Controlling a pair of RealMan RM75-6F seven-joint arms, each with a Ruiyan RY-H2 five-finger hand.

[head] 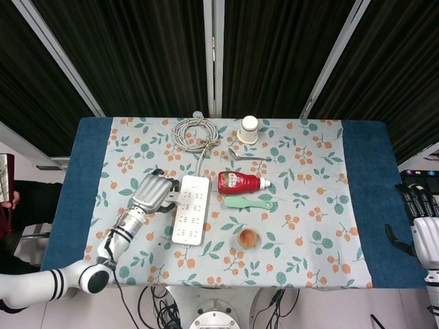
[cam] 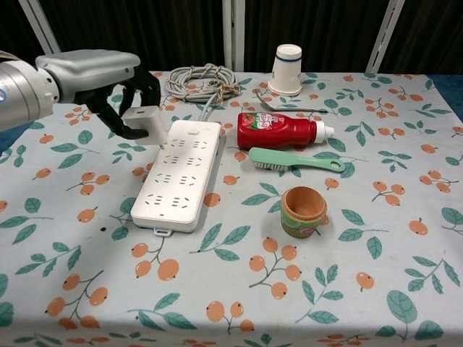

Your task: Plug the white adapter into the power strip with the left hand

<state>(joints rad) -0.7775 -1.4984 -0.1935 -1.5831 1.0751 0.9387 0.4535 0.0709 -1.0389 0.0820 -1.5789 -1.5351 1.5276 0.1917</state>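
The left hand (cam: 119, 90) pinched the white adapter (cam: 145, 123) just left of the power strip (cam: 179, 173), above its far end, while the right hand (head: 424, 229) hung spread at the table's right edge.

I see the bench (head: 82, 171) covered by a floral tablecloth (cam: 376, 238) printed with orange fruit and teal leaves, with blue cloth showing at both ends in my head view. A white power strip (cam: 179, 173) lies flat on it, left of centre, its grey cable coiled (cam: 201, 79) at the far edge. Beside the coil, a white paper cup (cam: 287, 69) stands upside down, and a metal spoon (cam: 289, 107) lies just in front of it. A red ketchup bottle (cam: 278, 130) lies on its side right of the strip, a green brush (cam: 293, 160) just in front of it. A small terracotta pot (cam: 302, 211) stands upright nearer me.
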